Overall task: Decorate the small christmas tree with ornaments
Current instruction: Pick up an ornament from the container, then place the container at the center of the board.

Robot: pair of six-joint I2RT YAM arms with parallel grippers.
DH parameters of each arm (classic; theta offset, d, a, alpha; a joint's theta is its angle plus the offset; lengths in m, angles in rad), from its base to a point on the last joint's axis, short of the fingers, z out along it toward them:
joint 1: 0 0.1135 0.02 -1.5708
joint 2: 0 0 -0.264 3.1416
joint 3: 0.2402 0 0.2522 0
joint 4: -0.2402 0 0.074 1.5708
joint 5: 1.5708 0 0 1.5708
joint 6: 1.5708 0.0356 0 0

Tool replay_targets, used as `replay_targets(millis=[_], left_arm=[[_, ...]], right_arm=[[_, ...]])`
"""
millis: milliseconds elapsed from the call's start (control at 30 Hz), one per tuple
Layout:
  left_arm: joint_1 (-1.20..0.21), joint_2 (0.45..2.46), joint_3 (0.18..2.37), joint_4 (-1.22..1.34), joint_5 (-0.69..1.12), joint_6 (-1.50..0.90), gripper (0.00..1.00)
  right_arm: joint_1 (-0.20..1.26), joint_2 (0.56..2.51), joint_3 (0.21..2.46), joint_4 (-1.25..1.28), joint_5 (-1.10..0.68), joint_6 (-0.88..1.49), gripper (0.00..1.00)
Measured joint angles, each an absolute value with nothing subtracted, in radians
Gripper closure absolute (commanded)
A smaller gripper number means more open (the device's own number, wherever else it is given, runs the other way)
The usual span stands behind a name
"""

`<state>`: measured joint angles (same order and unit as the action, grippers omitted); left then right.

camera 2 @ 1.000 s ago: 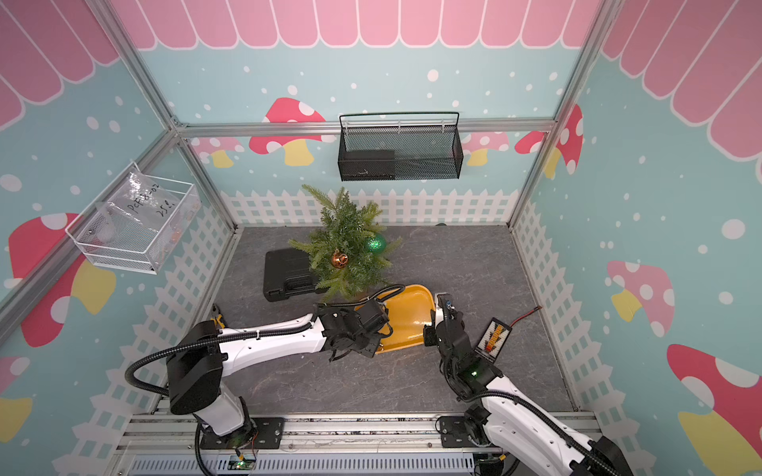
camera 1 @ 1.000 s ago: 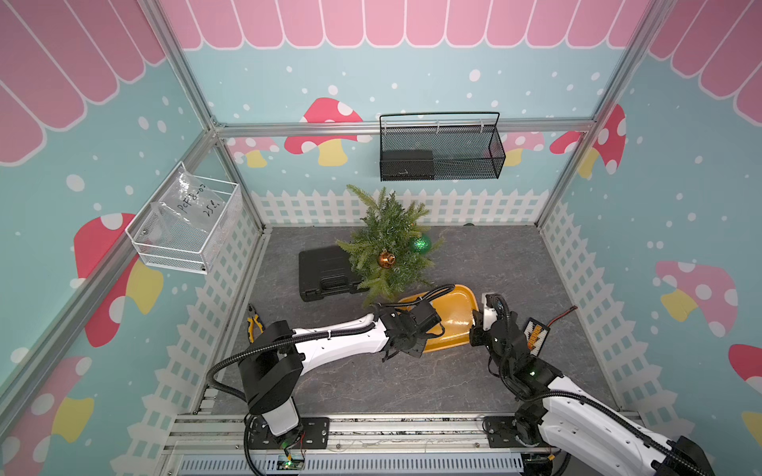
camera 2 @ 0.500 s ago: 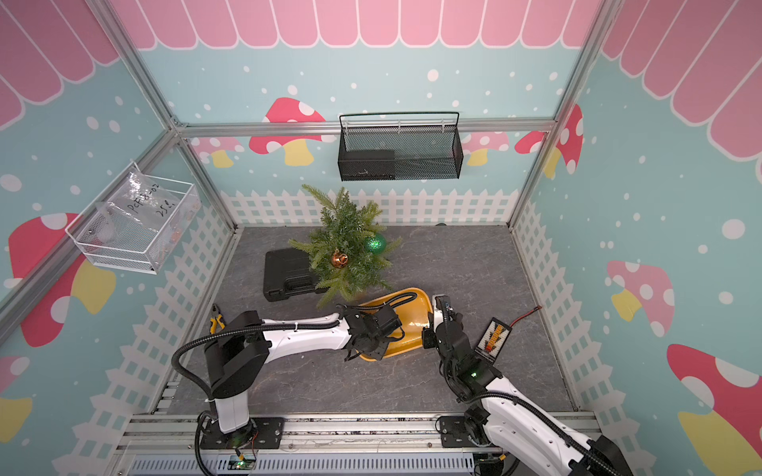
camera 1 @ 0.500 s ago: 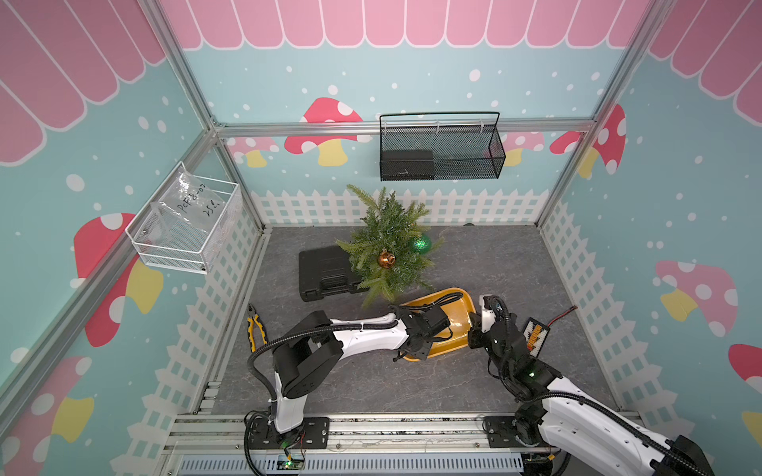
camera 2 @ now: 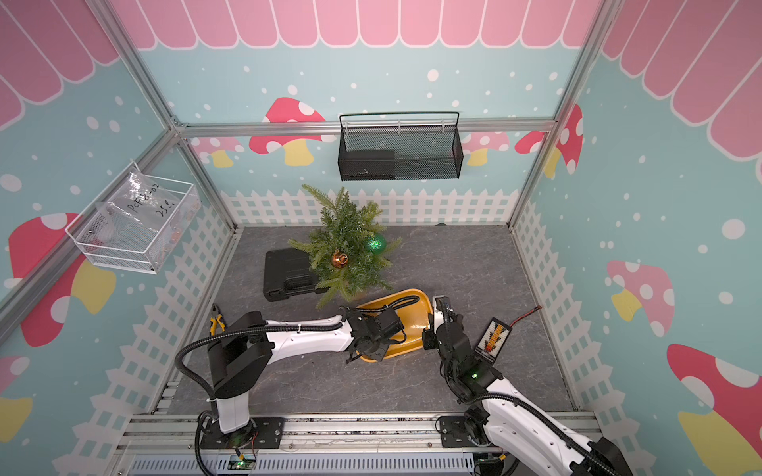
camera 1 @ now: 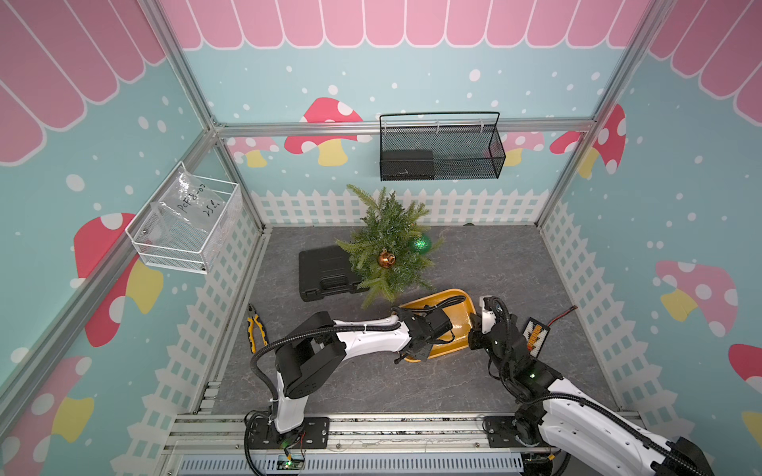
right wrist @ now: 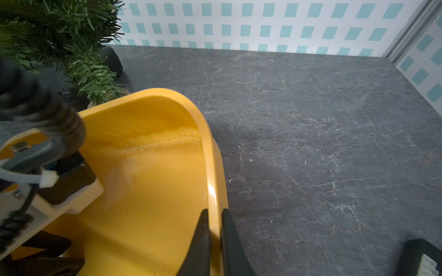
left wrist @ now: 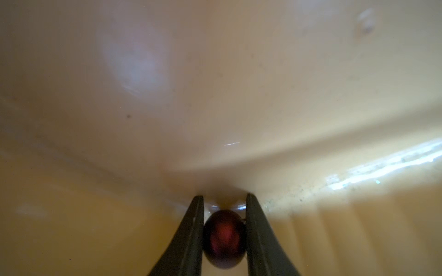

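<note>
The small christmas tree (camera 1: pixel 387 243) (camera 2: pixel 348 247) stands at the back of the floor, with a glittery green ornament (camera 1: pixel 420 244) and an amber-copper ornament (camera 1: pixel 386 259) hanging on it. In front of it lies a yellow tub (camera 1: pixel 457 303). My left gripper (left wrist: pixel 224 196) reaches down into the tub and is shut on a tiny dark red ornament (left wrist: pixel 224 239) at the tub's floor. In both top views the left wrist hides those fingers. My right gripper (right wrist: pixel 214 210) (camera 1: pixel 474 327) is shut on the tub's rim (right wrist: pixel 189 110), one finger inside and one outside.
A black case (camera 1: pixel 330 272) lies left of the tree, and yellow-handled pliers (camera 1: pixel 256 327) lie by the left fence. A small striped device (camera 1: pixel 536 334) with a red wire sits right of my right arm. A black wire basket (camera 1: pixel 439 148) and a white basket (camera 1: pixel 185 226) hang on the walls.
My left arm has reached further down into the tub and its jaws have narrowed onto the red ornament. The tub has tilted and shifted slightly. The right gripper holds the rim as before.
</note>
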<state>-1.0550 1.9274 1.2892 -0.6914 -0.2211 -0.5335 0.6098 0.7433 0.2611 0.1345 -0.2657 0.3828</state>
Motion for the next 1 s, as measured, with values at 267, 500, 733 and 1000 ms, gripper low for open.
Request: replay_targets(millis=[267, 500, 733, 1000], left_arm=[[-1.056, 1.870, 1.299, -0.733, -0.232, -0.519, 0.81], [-1.058, 1.770, 1.364, -0.760, -0.252, -0.508, 0.81], [-1.061, 1.703, 1.397, -0.767, -0.266, -0.501, 0.81], [-1.061, 1.586, 1.417, -0.775, -0.287, -0.482, 0.80]], right_arm=[[0.609, 0.743, 0.261, 0.136, -0.243, 0.395, 1.00], [0.609, 0.751, 0.261, 0.144, -0.204, 0.412, 1.00], [0.609, 0.807, 0.261, 0.158, -0.202, 0.453, 0.95], [0.602, 0.907, 0.288, 0.126, -0.210, 0.528, 0.51]])
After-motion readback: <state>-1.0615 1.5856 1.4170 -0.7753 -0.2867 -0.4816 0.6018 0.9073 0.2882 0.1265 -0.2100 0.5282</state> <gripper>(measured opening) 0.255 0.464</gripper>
